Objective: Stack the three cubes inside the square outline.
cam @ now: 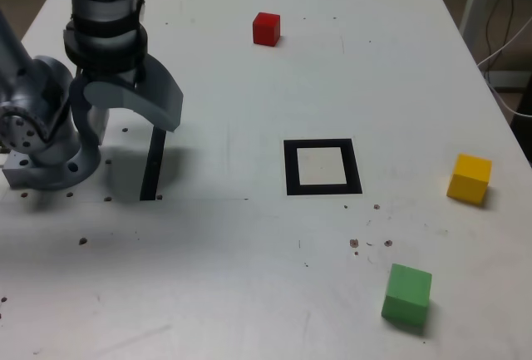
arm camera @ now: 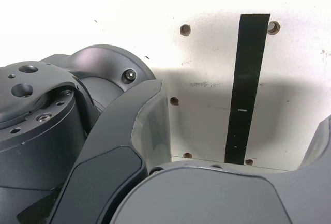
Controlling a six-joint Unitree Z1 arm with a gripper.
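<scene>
The gripper (arm camera: 245, 105) is hanging wide open and empty over the black bar mark (cam: 153, 165), the arm's base (cam: 51, 170) standing near.

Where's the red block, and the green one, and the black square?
Red block (cam: 266, 30): exterior view, at its upper middle.
Green block (cam: 407, 285): exterior view, in its lower right part.
Black square (cam: 293, 169): exterior view, near its middle.

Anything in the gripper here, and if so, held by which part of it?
Nothing is held: the gripper is open, with only tabletop showing between its jaws.
</scene>
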